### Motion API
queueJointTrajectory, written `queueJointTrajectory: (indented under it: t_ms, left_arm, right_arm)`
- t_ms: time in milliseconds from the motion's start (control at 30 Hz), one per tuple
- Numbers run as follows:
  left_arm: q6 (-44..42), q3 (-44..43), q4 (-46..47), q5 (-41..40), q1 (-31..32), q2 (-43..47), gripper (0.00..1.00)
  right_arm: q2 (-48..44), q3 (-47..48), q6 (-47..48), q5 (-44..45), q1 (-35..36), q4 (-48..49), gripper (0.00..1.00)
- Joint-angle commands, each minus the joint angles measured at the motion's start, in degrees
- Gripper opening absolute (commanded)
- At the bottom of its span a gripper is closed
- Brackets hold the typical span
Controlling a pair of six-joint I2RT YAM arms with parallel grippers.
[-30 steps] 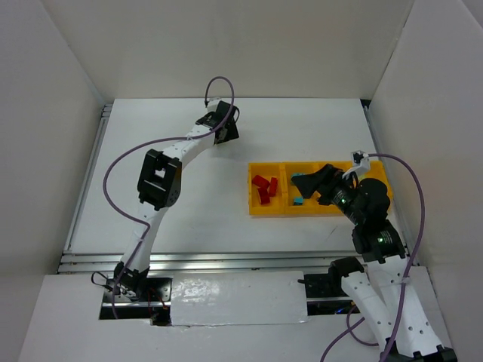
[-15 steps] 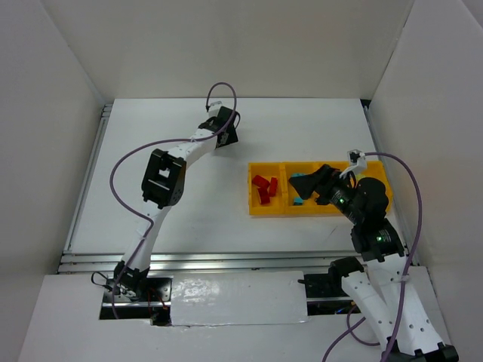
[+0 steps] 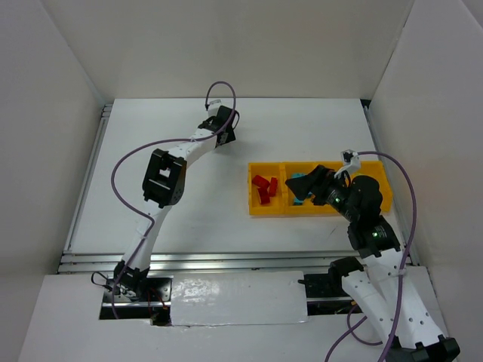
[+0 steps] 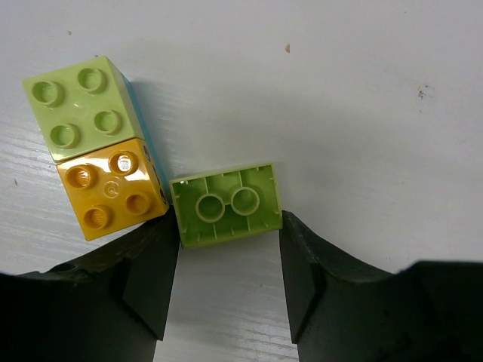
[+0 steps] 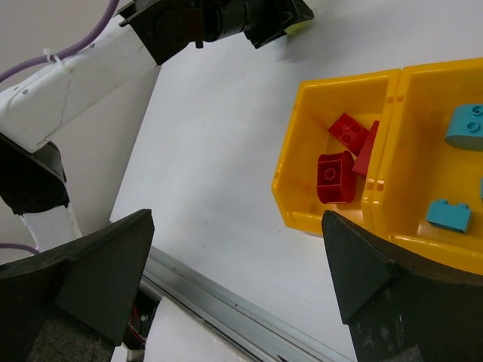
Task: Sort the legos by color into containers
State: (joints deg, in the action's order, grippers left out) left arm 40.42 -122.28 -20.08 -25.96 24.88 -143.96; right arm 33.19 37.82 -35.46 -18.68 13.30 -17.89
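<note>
In the left wrist view a pale green lego (image 4: 226, 205) lies upside down on the white table. My left gripper (image 4: 230, 226) is shut on it, with the fingertips against its two short ends. Beside it sits a clump of a pale green brick (image 4: 79, 109) joined to an orange-yellow one (image 4: 113, 188). From above, the left gripper (image 3: 226, 136) is at the far middle of the table. My right gripper (image 3: 306, 185) hangs open and holds nothing, over the yellow containers (image 3: 253, 205). Red legos (image 5: 336, 177) fill the end compartment and teal ones (image 5: 468, 124) the one beside it.
White walls close in the table on three sides. A metal rail (image 3: 226, 260) runs along the near edge. Purple cables (image 3: 121, 162) loop beside both arms. The left arm's forearm (image 5: 90, 68) crosses the top of the right wrist view.
The left jaws have narrowed onto the pale green lego. The left wrist has shifted slightly. The right gripper has edged a little to the left over the containers and stayed open.
</note>
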Motion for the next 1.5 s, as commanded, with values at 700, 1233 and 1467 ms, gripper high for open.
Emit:
queueJointTrajectory:
  t_ms: [700, 1233, 1467]
  left_arm:
    - [-20.6, 49.9, 31.2, 18.0, 5.7, 41.6, 0.00]
    - [-30.5, 77.1, 44.2, 46.9, 14.7, 72.7, 0.00]
    - [-34.8, 76.3, 39.5, 54.6, 19.1, 75.6, 0.00]
  right_arm:
    - [2.7, 2.8, -1.9, 2.6, 0.5, 2.7, 1.00]
    - [11.4, 5.8, -12.6, -10.3, 0.5, 8.6, 1.00]
    - [15.8, 7.3, -13.5, -11.3, 6.4, 7.5, 1.00]
